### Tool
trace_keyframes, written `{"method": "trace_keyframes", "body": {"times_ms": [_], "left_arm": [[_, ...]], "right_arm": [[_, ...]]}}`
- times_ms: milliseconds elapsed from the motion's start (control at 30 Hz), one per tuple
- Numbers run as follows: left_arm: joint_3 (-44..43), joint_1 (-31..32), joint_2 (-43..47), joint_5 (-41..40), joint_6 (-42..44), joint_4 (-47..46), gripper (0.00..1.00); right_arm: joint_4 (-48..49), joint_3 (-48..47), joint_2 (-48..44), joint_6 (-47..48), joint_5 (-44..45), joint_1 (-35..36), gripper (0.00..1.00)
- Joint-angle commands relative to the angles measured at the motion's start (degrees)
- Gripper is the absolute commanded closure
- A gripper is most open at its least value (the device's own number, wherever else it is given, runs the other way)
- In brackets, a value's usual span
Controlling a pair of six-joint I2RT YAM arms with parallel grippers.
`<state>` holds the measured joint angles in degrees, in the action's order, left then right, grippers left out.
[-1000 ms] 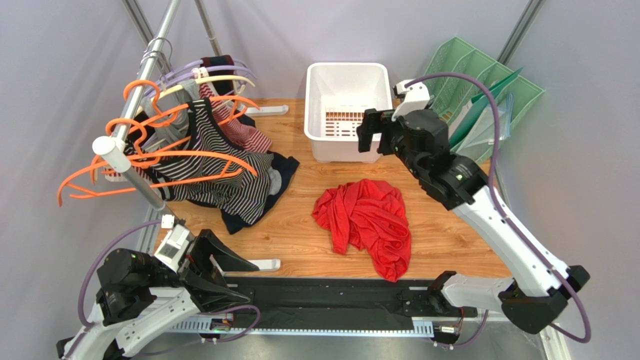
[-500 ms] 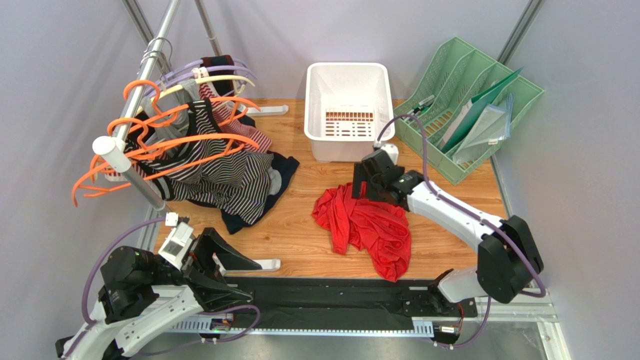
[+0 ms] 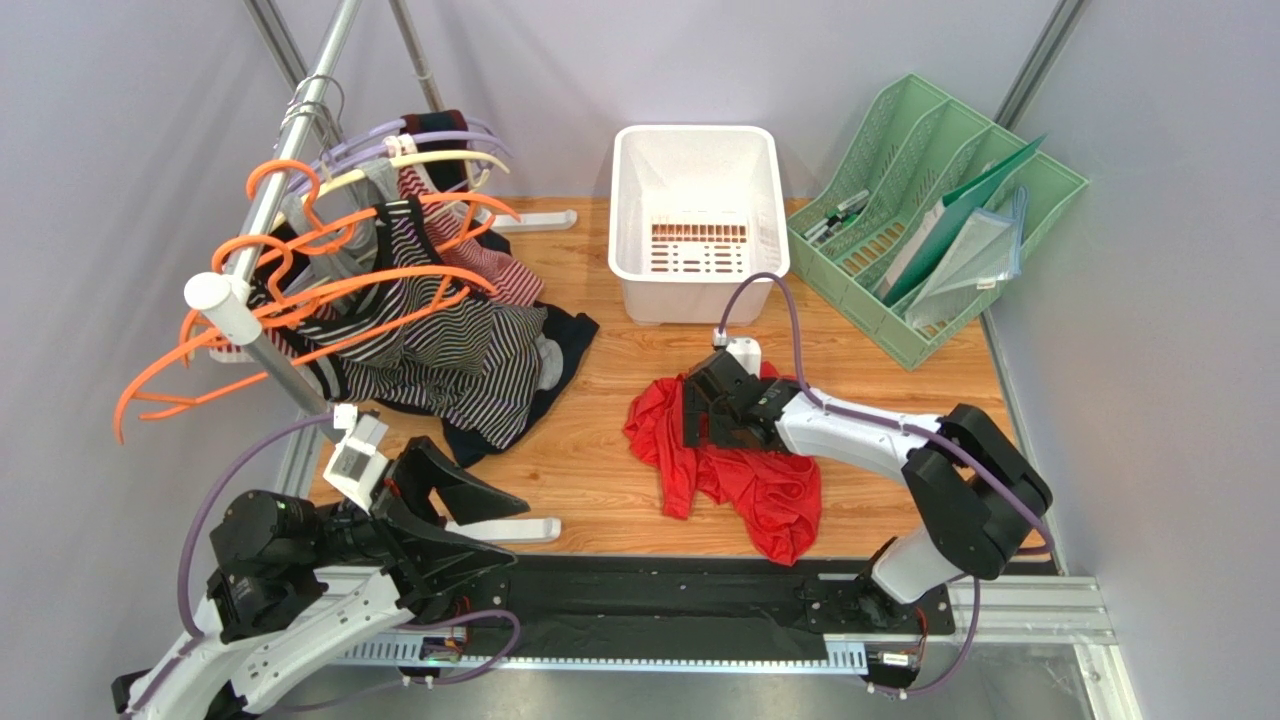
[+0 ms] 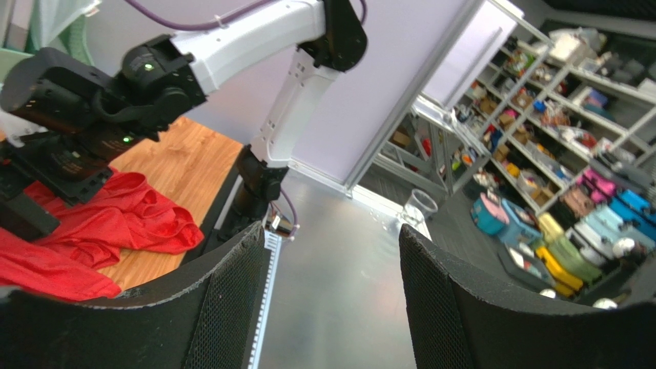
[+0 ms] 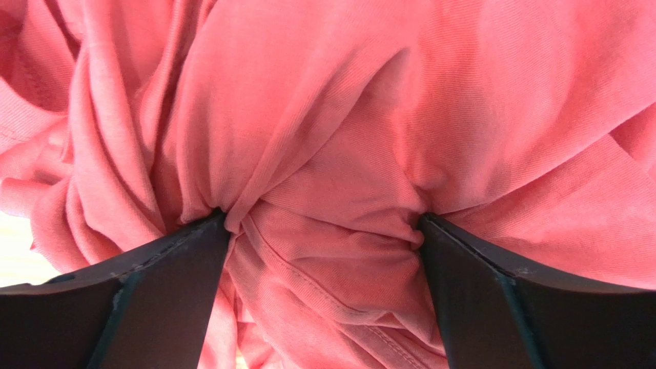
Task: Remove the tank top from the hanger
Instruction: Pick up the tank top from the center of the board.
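Red top [image 3: 756, 477]: it lies in a crumpled heap on the wooden table [image 3: 601, 473], near the middle and a bit toward the near edge. It is off the hangers and well apart from them.
Right gripper [image 3: 703, 416]: it is down on the far left part of the red top. Its two black fingers [image 5: 165, 265] are spread apart and pushed into the cloth. A fold of red cloth is bunched up between them, but they are not squeezed on it.
Left gripper [image 4: 331, 231]: it is raised at the near left corner. Its fingers are apart and hold nothing.
Orange hangers [image 3: 308, 300]: they hang on a silver rail [image 3: 259, 342] along the left edge.
Striped clothes [image 3: 436, 353]: black and white, they droop from the hangers down to the table.
White basket [image 3: 684, 300]: it stands at the middle of the far edge. The brown table shows through slots in its bottom.
Green file tray [image 3: 1052, 177]: it stands at the far right corner with folders inside.
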<state>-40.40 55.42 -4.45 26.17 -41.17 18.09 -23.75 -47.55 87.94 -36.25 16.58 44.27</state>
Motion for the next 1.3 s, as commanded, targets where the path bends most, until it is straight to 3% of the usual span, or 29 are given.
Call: {"method": "trace_keyframes", "body": {"times_ms": [0, 167, 267, 300, 333, 367, 433, 733, 833, 1000, 1200, 1267], "left_arm": [[0.32, 0.04, 1.19, -8.57, -4.70, 0.63, 0.30], [-0.37, 0.04, 2.43, -15.01, -6.47, 2.83, 0.30], [-2.39, -0.05, 1.20, -16.24, -5.68, 4.06, 0.30], [-3.01, -0.05, 0.76, -16.50, -5.33, 4.32, 0.30], [-3.54, 0.04, -0.11, -16.68, -4.89, 4.85, 0.30], [-5.20, -0.05, -0.91, -16.16, -3.23, 5.20, 0.30], [-6.09, 0.04, -1.88, -15.11, -1.56, 5.56, 0.30], [-5.92, 0.04, -4.69, -10.02, 4.07, 10.03, 0.29], [-3.64, 0.04, -4.96, -5.72, 3.38, 9.95, 0.29], [4.43, 0.04, -0.31, -3.85, 0.66, 3.98, 0.30], [7.62, 0.04, 0.67, -2.27, -0.06, 0.02, 0.29], [6.92, 0.04, -0.38, -1.22, 1.26, 1.41, 0.29]], "right_arm": [[2.83, 2.46, 0.65, -1.81, 1.26, 1.52, 0.10], [6.17, 4.83, 1.70, -3.47, 0.91, 2.31, 0.25], [6.87, 6.15, 0.66, -4.09, 1.17, 3.71, 0.47], [6.61, 6.59, -1.26, -4.18, 2.13, 4.59, 0.61], [6.35, 7.20, -2.59, -4.27, 4.58, 5.47, 0.69], [4.78, 7.56, -5.04, -4.35, 6.60, 7.56, 0.90], [3.02, 8.17, -9.70, -4.36, 9.08, 8.98, 1.00], [1.85, 5.21, -36.31, 2.49, 17.43, 10.75, 1.00], [5.01, 0.72, -39.51, 8.99, 21.29, 10.75, 1.00], [10.47, -18.16, -32.15, 24.10, 25.43, 8.04, 1.00], [11.18, -43.10, -13.81, 33.08, 18.50, -1.01, 1.00], [14.68, -46.92, -9.30, 35.88, 15.52, -2.95, 1.00]]}}
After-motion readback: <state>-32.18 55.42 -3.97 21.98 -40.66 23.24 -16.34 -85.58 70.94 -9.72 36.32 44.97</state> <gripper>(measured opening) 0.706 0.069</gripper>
